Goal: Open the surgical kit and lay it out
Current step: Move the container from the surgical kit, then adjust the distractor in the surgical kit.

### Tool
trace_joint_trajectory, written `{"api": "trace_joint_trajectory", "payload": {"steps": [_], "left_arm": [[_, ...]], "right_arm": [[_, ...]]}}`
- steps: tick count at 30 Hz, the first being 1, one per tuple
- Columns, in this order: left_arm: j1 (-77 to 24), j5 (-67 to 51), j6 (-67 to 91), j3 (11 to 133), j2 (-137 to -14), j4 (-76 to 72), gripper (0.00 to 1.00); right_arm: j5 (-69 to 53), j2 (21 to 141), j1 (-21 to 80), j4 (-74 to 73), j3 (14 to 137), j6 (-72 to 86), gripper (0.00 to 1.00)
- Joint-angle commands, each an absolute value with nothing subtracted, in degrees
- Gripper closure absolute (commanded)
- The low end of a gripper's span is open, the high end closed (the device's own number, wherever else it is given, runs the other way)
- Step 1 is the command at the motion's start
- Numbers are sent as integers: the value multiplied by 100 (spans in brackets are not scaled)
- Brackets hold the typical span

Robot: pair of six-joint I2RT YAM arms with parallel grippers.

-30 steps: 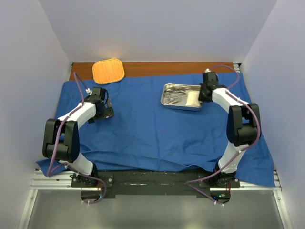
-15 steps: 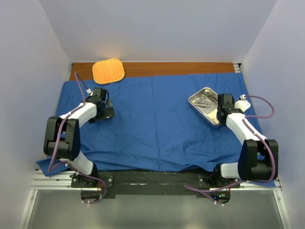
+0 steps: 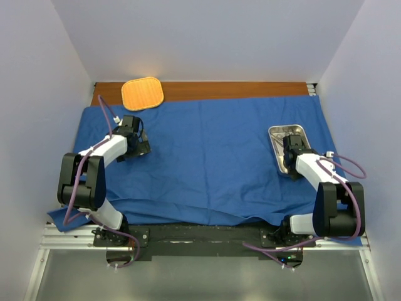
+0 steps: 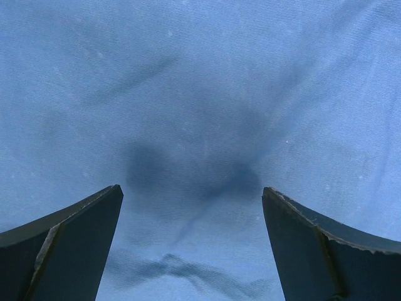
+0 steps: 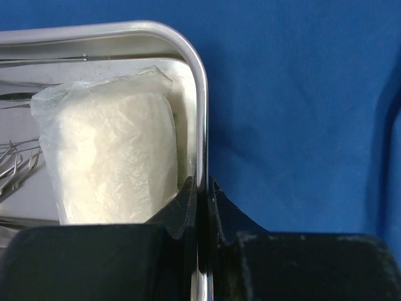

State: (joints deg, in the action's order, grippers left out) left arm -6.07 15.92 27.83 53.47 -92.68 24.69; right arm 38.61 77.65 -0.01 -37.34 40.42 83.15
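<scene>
Firmly, right hand (image 5: 202, 191) clamped on steel tray (image 5: 156, 30) rim, gauze pack (image 5: 109, 157) inside, left hand (image 4: 191, 238) released above blue cloth (image 4: 200, 94).

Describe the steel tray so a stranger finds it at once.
Find the big blue cloth and look to its right side. There is the steel tray, its rim pinched in the right claw. It is shiny metal; the orange mat sits back left.

The left arm (image 3: 102, 150) and right arm (image 3: 311, 168) pair rounded white shells with bulky black joints, looping purple cables (image 3: 106, 113) and dark wedge-shaped fingers (image 4: 69, 244).
</scene>
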Motion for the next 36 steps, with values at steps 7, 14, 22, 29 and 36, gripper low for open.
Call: {"api": "trace_joint_trajectory", "payload": {"steps": [7,14,22,29,36], "left_arm": [[-633,1714,2742,5291,-9255,2303,0],[-615,1679,2865,5755,-9325,2610,0],[-291,1477,3093,7328,-9667,3006,0],[307,1152,3147,9207,-10931,2437,0],[44,343,2848,10677,-12093,1715,0]], "right_arm": [[3674,7726,18,-3656,4034,9360,73],[3533,7243,9,-4034,4306,8669,32],[3077,6847,9,-3421,4992,6121,1],[1119,7277,26,-2224,5458,3414,2],[-324,7813,114,-1846,5599,2549,1]]}}
